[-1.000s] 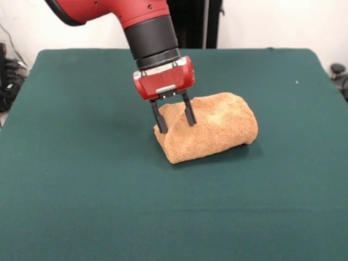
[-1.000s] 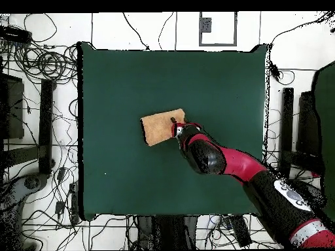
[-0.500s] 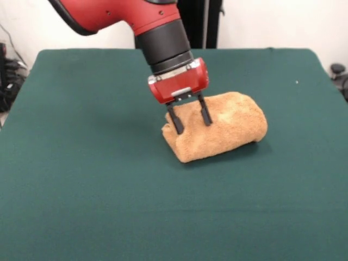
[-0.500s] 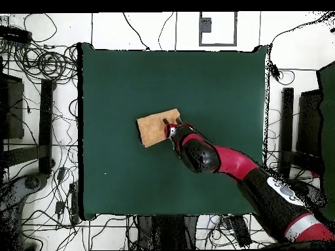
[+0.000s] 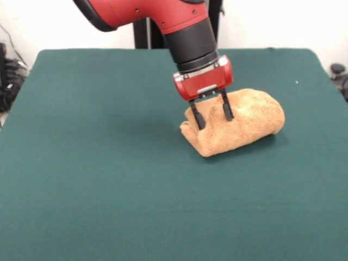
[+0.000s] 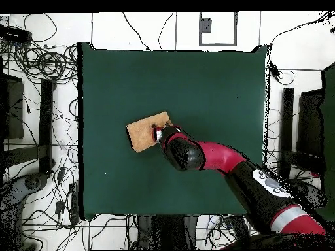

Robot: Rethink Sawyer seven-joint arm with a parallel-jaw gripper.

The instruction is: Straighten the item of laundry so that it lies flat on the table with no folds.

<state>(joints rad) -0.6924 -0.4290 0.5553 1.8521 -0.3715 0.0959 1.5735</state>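
The orange-tan towel (image 5: 244, 122) lies folded over in a thick bundle on the green table (image 5: 81, 163), right of centre in the front view. My gripper (image 5: 213, 115) comes down on the bundle's left end, and its two black fingers (image 5: 198, 117) are spread wide open over the cloth. In the overhead view the towel (image 6: 141, 133) sits left of the table's (image 6: 216, 85) centre. There the gripper (image 6: 159, 133) is at the towel's right edge, and the red arm reaches in from the bottom right. The band stripes are hidden.
Cables and equipment (image 6: 46, 65) lie on the floor round the table. A black stand (image 5: 147, 32) rises behind the table's far edge. Green cloth stretches wide on every side of the towel.
The gripper has moved steadily to the right in the front view, left in the overhead view, and the towel bundle has slid along with it, keeping its folded shape.
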